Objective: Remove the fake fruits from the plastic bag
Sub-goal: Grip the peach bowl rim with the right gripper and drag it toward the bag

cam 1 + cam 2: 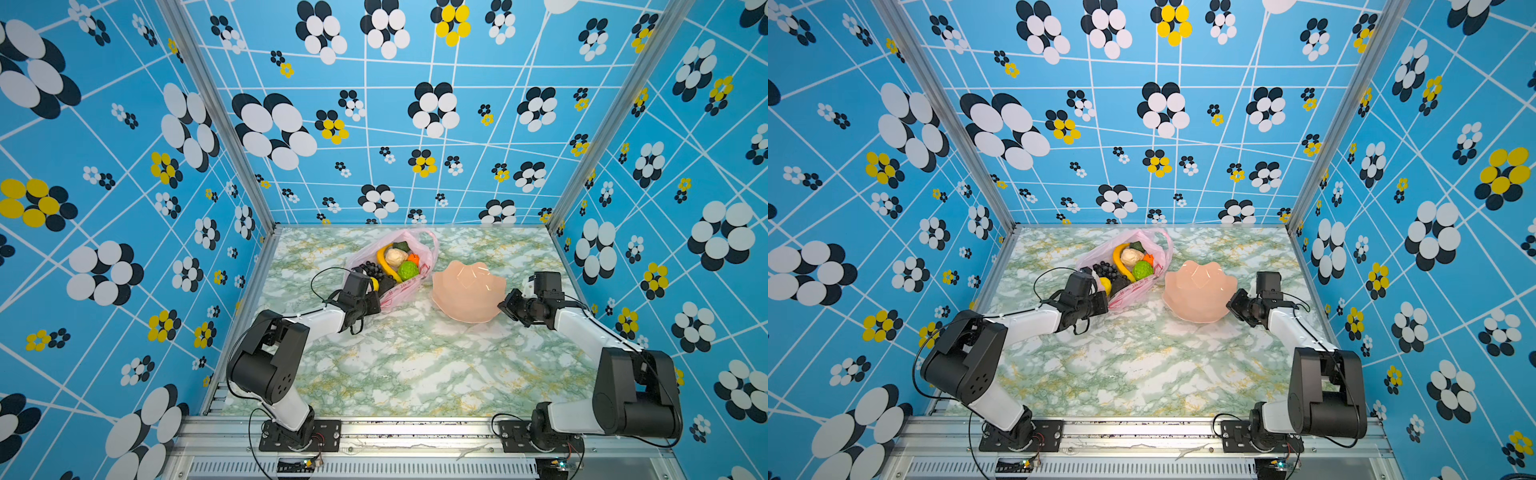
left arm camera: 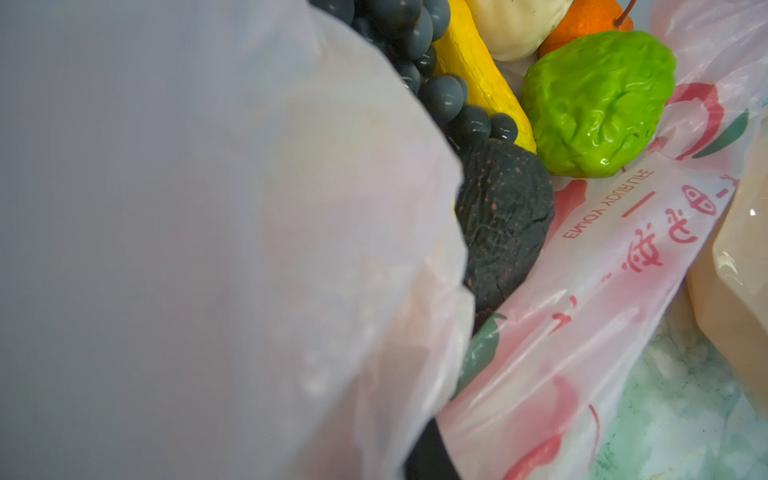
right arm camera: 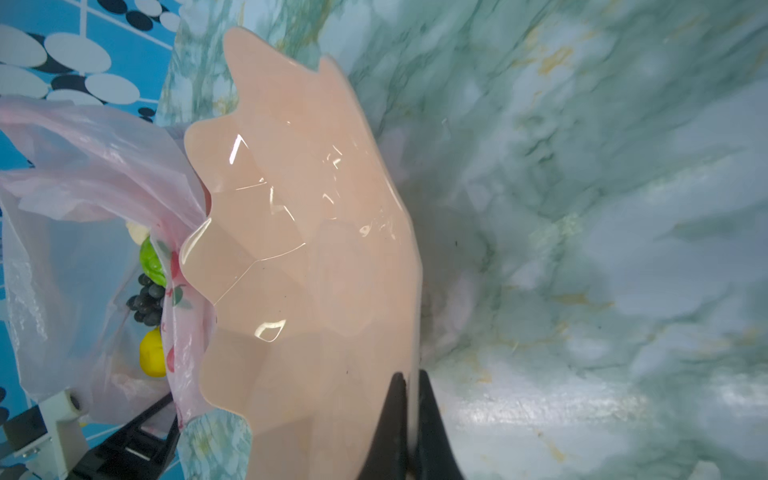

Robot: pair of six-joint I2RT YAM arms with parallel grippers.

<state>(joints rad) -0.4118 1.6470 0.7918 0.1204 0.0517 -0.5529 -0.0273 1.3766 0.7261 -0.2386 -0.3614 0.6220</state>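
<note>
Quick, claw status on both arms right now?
Left claw: closed, apparently pinching the bag at its edge.
Right claw: closed on the rim of the dish.

Bag: a thin pink translucent plastic bag (image 1: 409, 286) lies on the marble-patterned table (image 1: 415, 365), at 12 o'clock of centre.
Dish: a peach wavy-edged plastic dish (image 1: 467, 299) sits just beside the bag, at its 4 o'clock.
In the bag: the black grape bunch (image 1: 371, 270) is at 9 o'clock of the yellow plastic banana (image 1: 383, 257), and the bumpy green fruit (image 1: 408, 271) at its 4 o'clock.
My left gripper (image 1: 374, 297): at the bag's 7 o'clock edge.
My right gripper (image 3: 413, 415): on the dish's 4 o'clock rim.
</note>
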